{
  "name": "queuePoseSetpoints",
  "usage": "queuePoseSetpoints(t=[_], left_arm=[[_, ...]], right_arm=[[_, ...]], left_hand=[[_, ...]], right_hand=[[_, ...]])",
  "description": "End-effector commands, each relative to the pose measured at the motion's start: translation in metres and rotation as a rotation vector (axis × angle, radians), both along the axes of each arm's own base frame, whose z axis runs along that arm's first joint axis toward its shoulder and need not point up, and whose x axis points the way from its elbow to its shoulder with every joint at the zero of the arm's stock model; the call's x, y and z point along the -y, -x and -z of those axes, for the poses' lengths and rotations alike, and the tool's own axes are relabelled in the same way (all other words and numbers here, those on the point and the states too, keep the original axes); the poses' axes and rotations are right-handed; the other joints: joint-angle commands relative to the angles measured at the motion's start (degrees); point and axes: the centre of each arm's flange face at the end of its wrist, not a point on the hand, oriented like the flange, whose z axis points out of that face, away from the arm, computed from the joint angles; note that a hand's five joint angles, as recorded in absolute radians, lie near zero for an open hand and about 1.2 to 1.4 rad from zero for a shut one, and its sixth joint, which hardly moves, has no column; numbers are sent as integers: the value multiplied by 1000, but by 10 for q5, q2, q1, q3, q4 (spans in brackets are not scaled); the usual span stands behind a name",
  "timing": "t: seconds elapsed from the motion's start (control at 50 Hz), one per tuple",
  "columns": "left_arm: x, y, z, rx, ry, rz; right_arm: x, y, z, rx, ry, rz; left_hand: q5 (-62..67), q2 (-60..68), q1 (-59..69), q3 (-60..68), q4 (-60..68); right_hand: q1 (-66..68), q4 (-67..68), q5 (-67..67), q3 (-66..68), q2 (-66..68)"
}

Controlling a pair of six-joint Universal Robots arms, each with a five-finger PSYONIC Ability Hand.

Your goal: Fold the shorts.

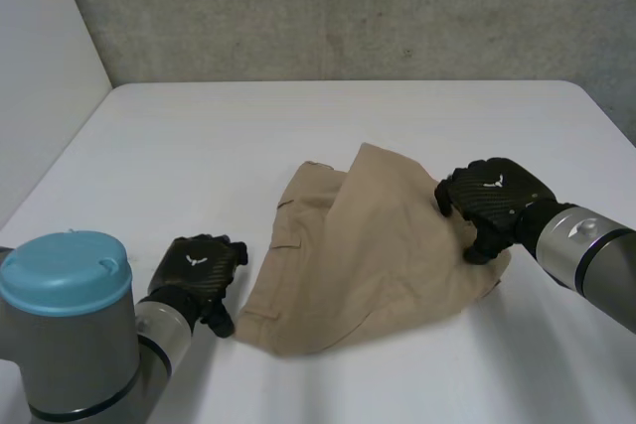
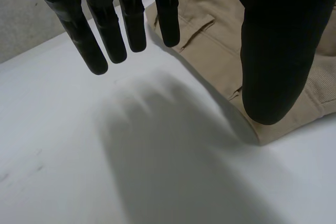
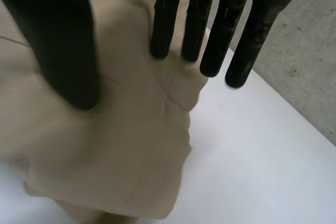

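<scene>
Left robot hand splayed beside shorts, right robot hand straight-fingered over their edge

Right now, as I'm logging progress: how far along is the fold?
One fold looks done: a flap of the shorts lies over the rest. The right hand is at their right edge, fingers straight over the cloth; the left hand is open beside them. Further folding remains.

Mid-desk, nearer the front edge: shorts; left hand just beside, leftward; right hand over their right edge.
</scene>
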Motion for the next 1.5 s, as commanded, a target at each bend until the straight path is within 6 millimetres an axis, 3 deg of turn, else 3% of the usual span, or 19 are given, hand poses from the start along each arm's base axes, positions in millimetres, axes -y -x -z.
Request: queuePoseSetpoints(t=[0.02,0.22,0.42,0.62,0.76,0.84,0.92,0.98,1.06,1.14,1.3,1.4,1.5], left_arm=[[-7,11,2,-16,25,44],[-17,22,7,-12,16,99],[-20,30,19,4,-4,127],[-23,43,16,-10,14,162],[-36,54,22,-2,5,213],[-34,56,26,3,-1,213],[-30,58,25,-1,5,210],[-27,60,22,-8,19,207],[-20,61,9,-26,61,182],[-12,59,-19,-69,139,137],[42,23,-88,-154,331,-62],[73,0,-142,-192,496,-159],[78,-2,-169,-216,563,-170]], right_arm=[[3,1,4,-5,-5,8],[29,22,0,55,10,137],[31,25,5,52,-7,180],[30,24,6,53,0,181],[33,26,5,46,22,207],[35,27,4,48,26,214],[35,28,3,48,27,215],[34,28,3,48,26,215],[33,27,3,48,26,214],[31,27,3,48,24,213],[16,10,-1,110,-11,168],[1,-3,-13,167,-6,126],[-5,-6,-34,192,57,118]], left_hand=[[56,57,58,58,57],[53,54,54,55,54],[53,54,54,55,54],[110,111,112,112,111],[153,155,155,155,155],[263,264,264,265,264],[523,524,525,525,524],[554,555,555,556,555],[554,555,555,556,555],[554,555,555,556,555],[554,555,555,556,555],[554,555,555,556,555],[554,555,555,556,555]], right_hand=[[450,391,407,391,382],[450,391,407,391,382],[450,391,407,391,382],[450,391,407,391,382],[450,391,407,391,382],[450,391,407,391,382],[450,391,407,391,382],[450,391,407,391,382],[450,391,407,391,382],[450,391,407,391,382],[450,391,407,391,382],[450,391,407,391,382],[450,391,407,391,382]])
